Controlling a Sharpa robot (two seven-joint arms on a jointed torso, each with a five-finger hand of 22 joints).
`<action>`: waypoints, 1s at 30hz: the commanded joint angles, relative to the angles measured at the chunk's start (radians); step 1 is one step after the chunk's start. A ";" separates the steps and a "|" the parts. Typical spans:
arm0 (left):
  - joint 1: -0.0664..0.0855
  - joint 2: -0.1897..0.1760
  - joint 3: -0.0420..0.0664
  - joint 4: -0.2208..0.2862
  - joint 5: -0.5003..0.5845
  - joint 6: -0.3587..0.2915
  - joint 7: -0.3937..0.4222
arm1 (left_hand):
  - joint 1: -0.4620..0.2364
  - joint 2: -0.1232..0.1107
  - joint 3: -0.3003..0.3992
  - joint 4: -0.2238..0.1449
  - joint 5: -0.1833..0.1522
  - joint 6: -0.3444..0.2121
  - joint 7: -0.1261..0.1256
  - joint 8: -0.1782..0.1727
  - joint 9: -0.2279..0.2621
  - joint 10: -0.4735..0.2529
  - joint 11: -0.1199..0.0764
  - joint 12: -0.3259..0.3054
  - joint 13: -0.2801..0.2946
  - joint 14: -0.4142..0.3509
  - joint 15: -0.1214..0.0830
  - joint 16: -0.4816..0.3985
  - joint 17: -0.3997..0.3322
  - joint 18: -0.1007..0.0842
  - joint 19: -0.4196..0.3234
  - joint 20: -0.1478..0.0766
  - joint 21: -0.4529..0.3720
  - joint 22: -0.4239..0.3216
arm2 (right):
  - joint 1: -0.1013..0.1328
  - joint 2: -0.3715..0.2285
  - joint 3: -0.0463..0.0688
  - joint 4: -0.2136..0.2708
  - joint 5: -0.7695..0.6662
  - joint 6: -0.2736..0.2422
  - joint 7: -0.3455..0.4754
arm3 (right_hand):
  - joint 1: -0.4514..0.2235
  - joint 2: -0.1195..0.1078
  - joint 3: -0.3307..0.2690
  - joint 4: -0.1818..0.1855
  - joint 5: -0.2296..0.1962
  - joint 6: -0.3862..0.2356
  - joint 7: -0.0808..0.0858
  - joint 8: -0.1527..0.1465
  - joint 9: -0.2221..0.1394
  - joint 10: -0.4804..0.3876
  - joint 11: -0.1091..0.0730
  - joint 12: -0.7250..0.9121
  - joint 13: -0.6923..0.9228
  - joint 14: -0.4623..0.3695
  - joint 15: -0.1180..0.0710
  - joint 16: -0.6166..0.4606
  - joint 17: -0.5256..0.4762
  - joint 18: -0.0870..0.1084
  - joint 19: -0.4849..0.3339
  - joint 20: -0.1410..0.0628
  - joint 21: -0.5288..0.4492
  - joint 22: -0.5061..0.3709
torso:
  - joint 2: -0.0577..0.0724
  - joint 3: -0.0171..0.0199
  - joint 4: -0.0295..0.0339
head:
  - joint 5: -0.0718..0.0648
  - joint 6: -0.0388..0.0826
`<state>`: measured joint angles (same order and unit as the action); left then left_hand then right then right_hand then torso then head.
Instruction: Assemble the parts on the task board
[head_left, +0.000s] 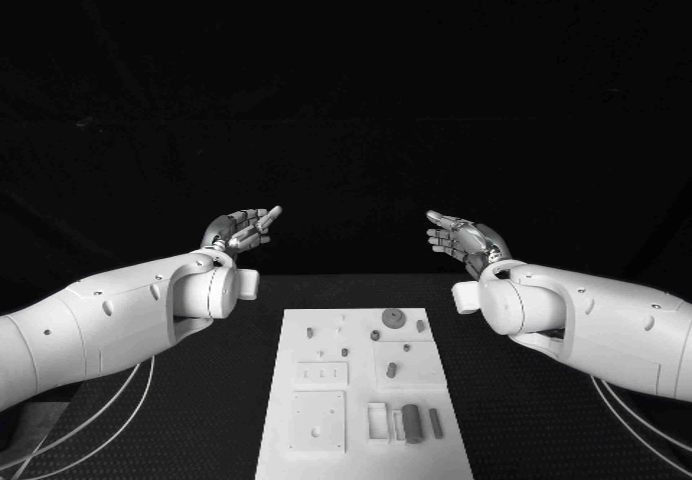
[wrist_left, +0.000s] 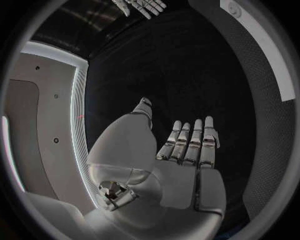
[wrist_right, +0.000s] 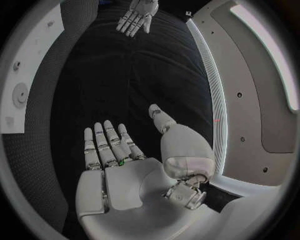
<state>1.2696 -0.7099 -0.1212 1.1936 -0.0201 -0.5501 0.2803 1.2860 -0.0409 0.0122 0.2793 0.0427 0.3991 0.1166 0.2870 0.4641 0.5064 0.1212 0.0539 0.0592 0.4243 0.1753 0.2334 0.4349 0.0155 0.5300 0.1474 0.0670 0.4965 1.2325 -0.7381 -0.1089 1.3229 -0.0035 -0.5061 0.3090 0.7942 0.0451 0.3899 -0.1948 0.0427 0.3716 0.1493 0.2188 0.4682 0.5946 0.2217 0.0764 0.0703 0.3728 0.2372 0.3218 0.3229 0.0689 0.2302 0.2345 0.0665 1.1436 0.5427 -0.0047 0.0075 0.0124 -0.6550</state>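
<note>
The white task board (head_left: 364, 400) lies in the middle of the black table, reaching toward the near edge. Small grey parts lie on it: a round disc (head_left: 392, 317), a short peg (head_left: 391, 370) and dark cylinders (head_left: 413, 422) near the front right. Both hands hover raised beyond the board's far end, palms facing each other. My left hand (head_left: 240, 231) (wrist_left: 181, 160) is partly open and holds nothing. My right hand (head_left: 464, 240) (wrist_right: 125, 170) is open and likewise empty. The right wrist view also shows the left hand (wrist_right: 137, 15), and the board's edge (wrist_right: 25, 75) appears at its rim.
The black table (head_left: 534, 420) stretches on both sides of the board. White cables (head_left: 87, 440) (head_left: 649, 425) hang under the left arm at the near left, and more run under the right arm.
</note>
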 joint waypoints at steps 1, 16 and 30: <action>0.019 0.010 -0.008 -0.034 -0.031 0.145 -0.119 | 0.038 -0.002 0.000 0.013 0.006 0.017 0.004 0.013 0.014 0.025 0.003 0.007 0.003 0.017 0.001 0.013 0.013 -0.015 0.020 0.002 0.007 0.015 | 0.022 0.007 -0.011 -0.034 -0.025 0.213 -0.134 | 0.064 -0.003 0.024 -0.057 0.006 0.049 0.100 0.037 0.044 0.056 0.017 0.017 0.006 0.067 0.018 0.046 0.034 0.031 0.072 0.004 0.020 0.178 | 0.000 0.0000 0.0002 | 0.000 0.000; 0.036 -0.020 -0.034 -0.025 -0.069 0.222 -0.102 | 0.197 -0.015 0.044 0.009 0.011 0.199 0.070 0.083 0.029 0.298 0.056 0.096 0.041 0.292 0.009 0.150 0.069 0.034 0.226 -0.061 0.112 0.064 | 0.067 0.053 -0.037 -0.221 -0.759 0.209 -0.203 | 0.285 -0.079 0.092 -0.098 0.007 0.272 0.087 0.141 0.062 0.309 -0.015 0.121 0.040 0.336 -0.030 0.160 0.077 0.124 0.318 -0.010 0.076 0.164 | 0.005 -0.0034 0.0064 | 0.007 0.010; 0.037 -0.096 -0.032 0.111 -0.122 0.308 -0.078 | 0.360 -0.020 0.048 0.010 0.011 0.340 0.072 0.074 -0.015 0.473 0.049 0.122 0.047 0.493 -0.053 0.203 0.134 0.048 0.390 -0.118 0.165 0.081 | 0.066 0.082 -0.036 -0.237 -1.248 0.260 -0.235 | 0.366 -0.112 0.147 -0.100 0.006 0.450 0.024 0.185 0.076 0.525 -0.098 0.169 0.071 0.643 -0.168 0.269 0.162 0.193 0.632 -0.043 0.164 0.148 | 0.038 -0.0033 0.0301 | -0.022 0.009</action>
<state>1.3052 -0.8038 -0.1545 1.2925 -0.1175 -0.2920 0.1752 1.6355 -0.0616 0.0631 0.2902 0.0494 0.7350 0.1893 0.3629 0.4495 0.9783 0.1706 0.1816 0.1068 0.9133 0.1199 0.4377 0.5691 0.0695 0.9172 0.0340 0.2342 0.5782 1.2988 -0.6575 -0.1456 1.0798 -1.0389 -0.2837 0.0946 1.1275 -0.0583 0.5206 -0.2925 0.0426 0.7530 0.1928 0.3862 0.5380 1.0369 0.1542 0.2276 0.1302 0.8946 0.1230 0.5482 0.4490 0.2337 0.7363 0.2127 0.1940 1.2957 0.5688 -0.0067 0.0297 -0.0029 -0.6465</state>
